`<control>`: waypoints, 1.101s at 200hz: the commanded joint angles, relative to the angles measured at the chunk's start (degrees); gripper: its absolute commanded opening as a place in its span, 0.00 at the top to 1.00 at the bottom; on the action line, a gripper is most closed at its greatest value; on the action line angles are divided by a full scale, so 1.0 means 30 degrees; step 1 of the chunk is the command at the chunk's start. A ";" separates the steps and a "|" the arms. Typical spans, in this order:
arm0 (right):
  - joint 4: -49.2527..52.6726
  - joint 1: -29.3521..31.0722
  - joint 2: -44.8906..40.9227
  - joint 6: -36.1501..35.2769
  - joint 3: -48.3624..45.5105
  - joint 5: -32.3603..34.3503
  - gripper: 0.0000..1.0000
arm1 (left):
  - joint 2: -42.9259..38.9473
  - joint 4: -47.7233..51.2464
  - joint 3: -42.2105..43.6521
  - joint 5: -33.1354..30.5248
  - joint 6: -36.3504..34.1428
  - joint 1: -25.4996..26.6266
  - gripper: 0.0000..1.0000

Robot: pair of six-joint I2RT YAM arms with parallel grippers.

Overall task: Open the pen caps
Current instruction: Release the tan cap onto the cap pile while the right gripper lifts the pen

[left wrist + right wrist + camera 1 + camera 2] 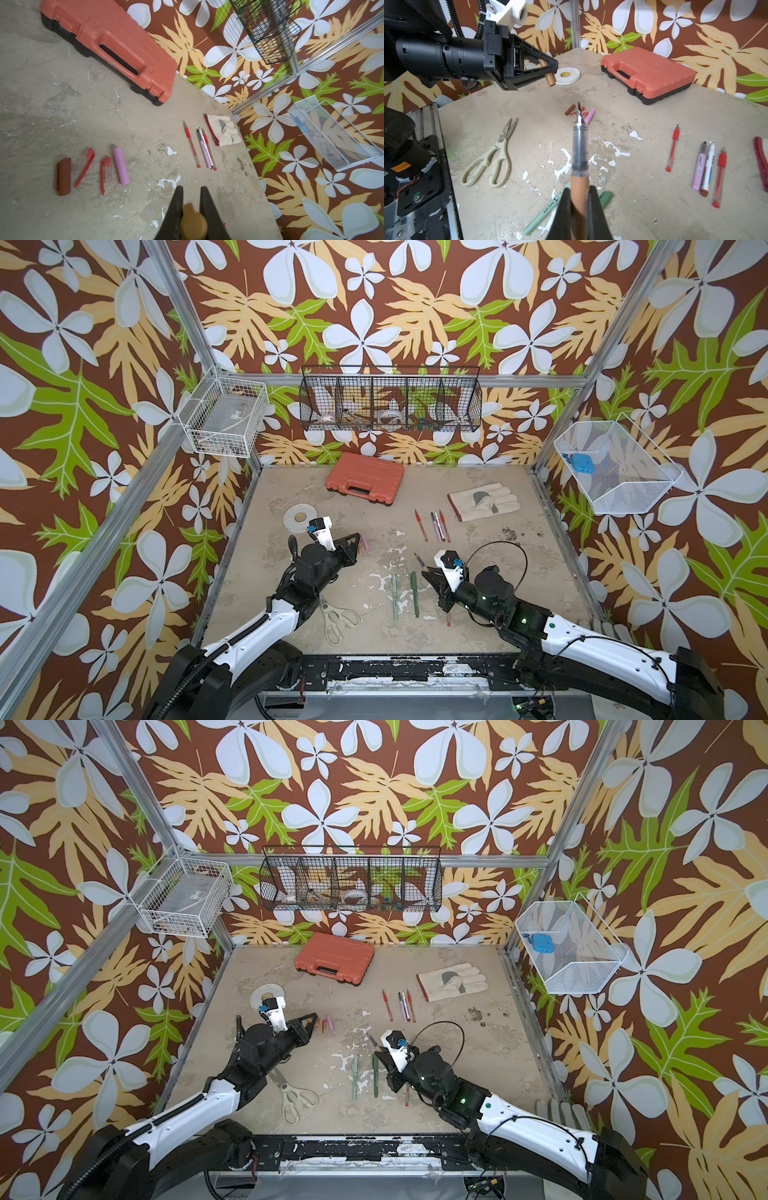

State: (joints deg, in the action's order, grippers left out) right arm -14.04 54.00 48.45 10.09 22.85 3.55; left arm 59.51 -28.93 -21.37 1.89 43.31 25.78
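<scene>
Well, on the worn surface (498, 572), in front of the red case (365, 479), the work seems to be past its middle. One pen is being finished at this moment and, as I judge, three more wait.

The left hand (553, 70) hangs in front of the case, toward its left end. Its fingers are almost together and pinch a gold cap (193, 224), which sticks out below them, clear of the surface. The right hand (579, 190) is well in front of the case, on its right side. It is closed around the brown barrel of a pen (579, 149), and the bare nib points toward the case. The cap and the pen are well apart, so this cap is off.

The two green pens (414, 593) lie side by side, far in front of the case near the right hand, and they appear to have their caps on. The open pens (434, 524) lie in a row in front of the case, past its right end.

Directly in front of the case lies a row of loose caps: a brown cap (63, 176), two red caps (86, 166) and a pink cap (121, 166).

The next move, I think, is to lower the gold cap beside this row and open the fingers gently so it does not roll. The pen should go to the open row.
</scene>
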 commanded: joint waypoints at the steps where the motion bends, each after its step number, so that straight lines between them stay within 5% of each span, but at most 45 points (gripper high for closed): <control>1: -0.0292 -0.0011 0.0044 0.0239 0.0000 0.1593 1.00 | 0.0535 0.1193 -0.0496 -0.0454 -0.0659 0.0020 1.00; 73: 0.0648 -0.0368 0.1267 0.0733 0.0611 0.3750 1.00 | 0.3543 0.2890 -0.2032 -0.1630 -0.1734 0.0020 1.00; 220: 0.1224 -0.1344 0.1137 0.1514 0.0586 0.3826 1.00 | 0.8954 0.6214 -0.5155 -0.3343 -0.2849 0.0020 0.96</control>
State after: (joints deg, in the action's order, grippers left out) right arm -10.74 49.93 51.94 13.87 24.43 14.06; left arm 85.34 -12.16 -36.14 -7.11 35.77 25.78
